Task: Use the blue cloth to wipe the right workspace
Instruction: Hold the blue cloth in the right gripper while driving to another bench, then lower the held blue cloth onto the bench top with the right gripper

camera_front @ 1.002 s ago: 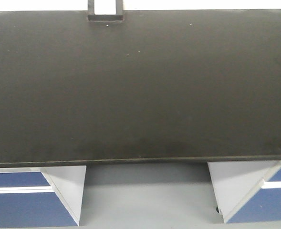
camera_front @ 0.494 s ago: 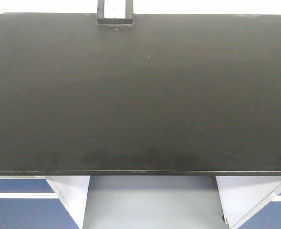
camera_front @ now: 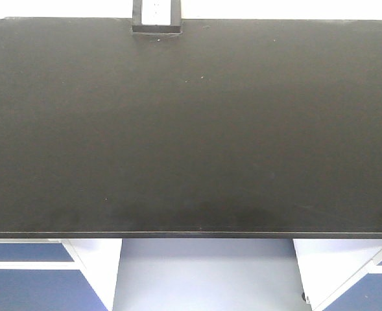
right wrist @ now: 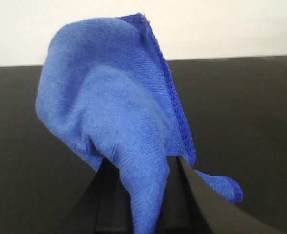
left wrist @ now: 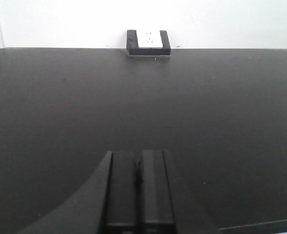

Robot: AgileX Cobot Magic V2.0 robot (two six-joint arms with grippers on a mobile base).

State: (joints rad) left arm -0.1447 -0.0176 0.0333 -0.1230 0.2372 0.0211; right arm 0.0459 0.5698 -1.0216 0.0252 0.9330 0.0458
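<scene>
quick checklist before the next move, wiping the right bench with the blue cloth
1. Grip on the blue cloth by the right tool: ok, the cloth is pinched firmly.
2. Cloth touching the right workspace: not ok, it hangs in the air above the table.
3. Cloth spread for wiping: not ok, it is bunched upward with one corner hanging.
4. Wipe path: ok, only the power socket shows, at the far edge.
5. The left tool idle: ok, shut and empty.
</scene>
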